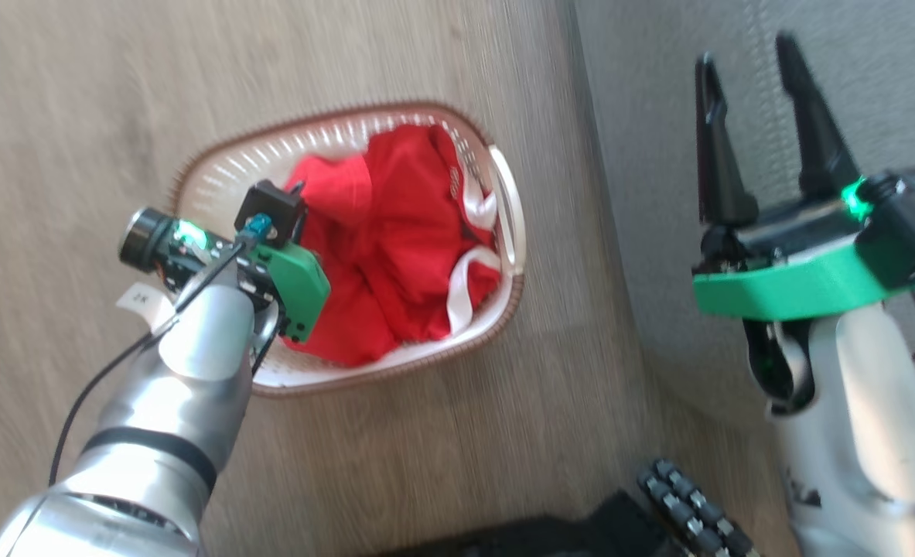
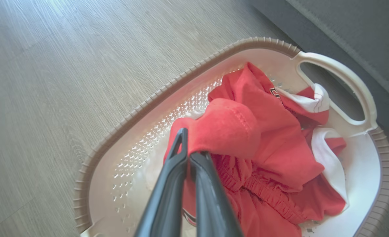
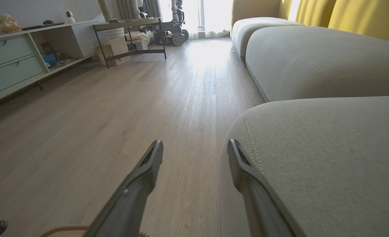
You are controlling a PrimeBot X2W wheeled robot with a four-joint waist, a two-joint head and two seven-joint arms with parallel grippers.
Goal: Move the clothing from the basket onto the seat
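The basket [image 1: 508, 303], white with a brown rim, stands on the wood floor and holds crumpled red clothing [image 1: 395, 232] with white trim. In the left wrist view my left gripper [image 2: 189, 148] reaches down into the basket [image 2: 132, 118], its two dark fingers pressed together on a fold of the clothing [image 2: 273, 141]. In the head view that arm's wrist hangs over the basket's left half and hides the fingers. My right gripper [image 1: 745, 54] is open and holds nothing, over the edge of the grey seat [image 1: 643, 116]. The right wrist view shows my right gripper [image 3: 194, 144] beside the seat [image 3: 329, 164].
The basket's right handle [image 2: 345, 75] lies close to the seat's base. A second grey cushion [image 3: 312, 59] and yellow back cushions [image 3: 362, 16] lie beyond. A low cabinet [image 3: 13, 62], a metal table [image 3: 132, 26] and another wheeled machine [image 3: 176, 33] stand across the open floor.
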